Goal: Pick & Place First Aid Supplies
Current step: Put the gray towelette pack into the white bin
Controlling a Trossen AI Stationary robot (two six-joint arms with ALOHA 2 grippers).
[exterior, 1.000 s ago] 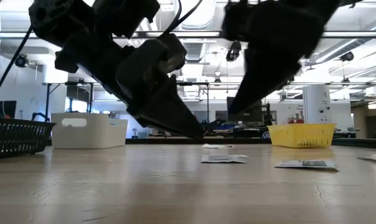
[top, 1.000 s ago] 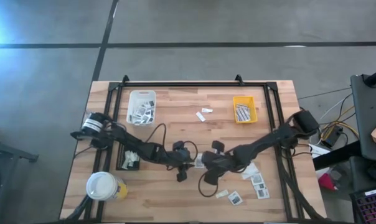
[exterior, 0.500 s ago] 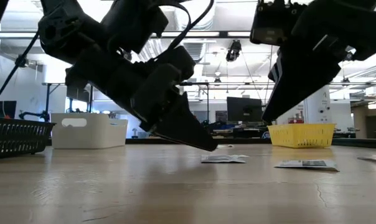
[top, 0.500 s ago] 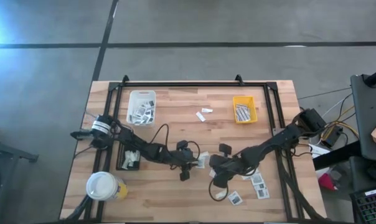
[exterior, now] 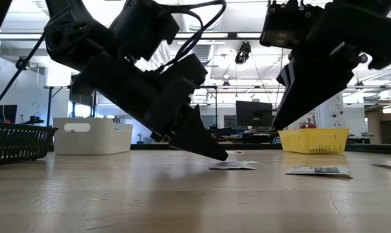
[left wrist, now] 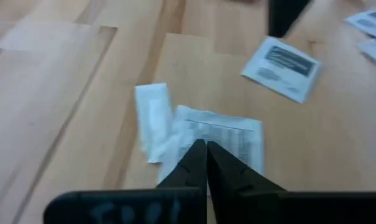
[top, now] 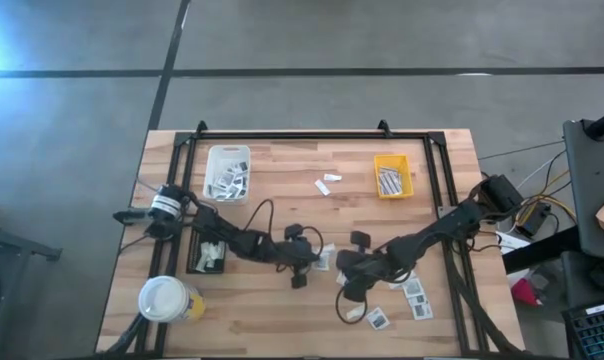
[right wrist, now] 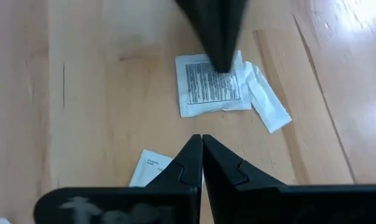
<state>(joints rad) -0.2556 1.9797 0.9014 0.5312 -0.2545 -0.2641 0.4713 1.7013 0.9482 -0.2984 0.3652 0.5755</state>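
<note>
Left gripper (left wrist: pixel 206 144) is pressing down on a printed packet (left wrist: pixel 228 140) mid-table, fingers pinched together at its edge; whether the packet is actually caught between them is not clear. A plain white strip (left wrist: pixel 152 118) is lying against that packet. Pick step looks in hand; next move is probably a lift toward a tray, checking the packet comes up alone. Right gripper (right wrist: pixel 202 140) is hovering just beside, fingers closed, empty, with another packet (right wrist: pixel 149 167) under it. Farther off, white tray (top: pixel 227 172) and yellow tray (top: pixel 392 176) are holding sorted supplies.
</note>
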